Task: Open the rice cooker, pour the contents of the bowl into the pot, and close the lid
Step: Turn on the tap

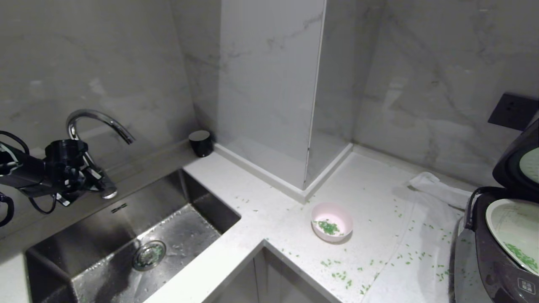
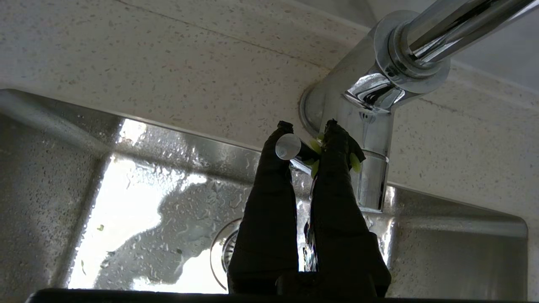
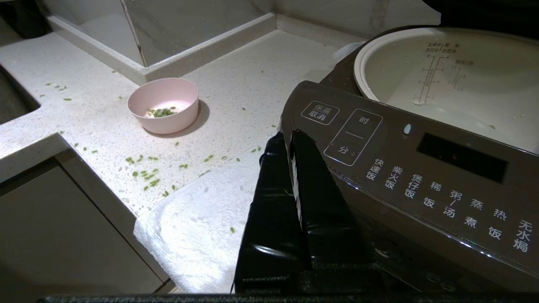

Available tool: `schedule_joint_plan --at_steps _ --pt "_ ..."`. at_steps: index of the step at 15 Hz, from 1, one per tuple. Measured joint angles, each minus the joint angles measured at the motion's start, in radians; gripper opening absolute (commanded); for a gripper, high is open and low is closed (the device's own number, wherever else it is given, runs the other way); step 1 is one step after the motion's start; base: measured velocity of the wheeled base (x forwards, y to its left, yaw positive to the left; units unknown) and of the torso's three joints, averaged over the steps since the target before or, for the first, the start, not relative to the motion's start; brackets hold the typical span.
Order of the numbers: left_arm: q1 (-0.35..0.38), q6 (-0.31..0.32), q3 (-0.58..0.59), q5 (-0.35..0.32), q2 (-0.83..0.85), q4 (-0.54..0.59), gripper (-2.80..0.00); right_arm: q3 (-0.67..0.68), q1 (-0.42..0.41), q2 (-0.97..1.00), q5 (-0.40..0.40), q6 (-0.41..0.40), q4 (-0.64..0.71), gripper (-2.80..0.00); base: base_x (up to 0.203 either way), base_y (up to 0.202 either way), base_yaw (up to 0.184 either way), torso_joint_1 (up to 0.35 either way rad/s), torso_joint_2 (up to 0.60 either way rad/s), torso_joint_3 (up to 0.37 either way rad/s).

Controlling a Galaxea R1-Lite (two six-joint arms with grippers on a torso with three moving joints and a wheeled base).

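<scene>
Left wrist view alone: left gripper (image 2: 306, 139) jaws around faucet lever (image 2: 290, 148).

You have a white speckled counter (image 1: 236, 269) wrapping an inset steel sink (image 1: 126, 240). The pink bowl (image 1: 332, 221) sits near its inner corner, with green bits (image 1: 341, 275) scattered around it toward the front edge. A white towel (image 1: 425, 235) is spread at the right, and the cooker (image 1: 484, 252) stands on it. A small black cup (image 1: 201, 143) sits back by the wall. A faucet (image 1: 99, 126) rises behind the sink.
</scene>
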Motion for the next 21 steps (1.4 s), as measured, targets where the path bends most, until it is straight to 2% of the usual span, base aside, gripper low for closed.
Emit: schedule_joint_plan --at_steps 21 --pt "-0.002 0.000 0.003 -0.001 -0.007 0.089 -2.80 0.000 0.000 0.000 0.000 0.000 0.000 -2.80 0.000 0.000 0.000 0.000 0.00 0.000"
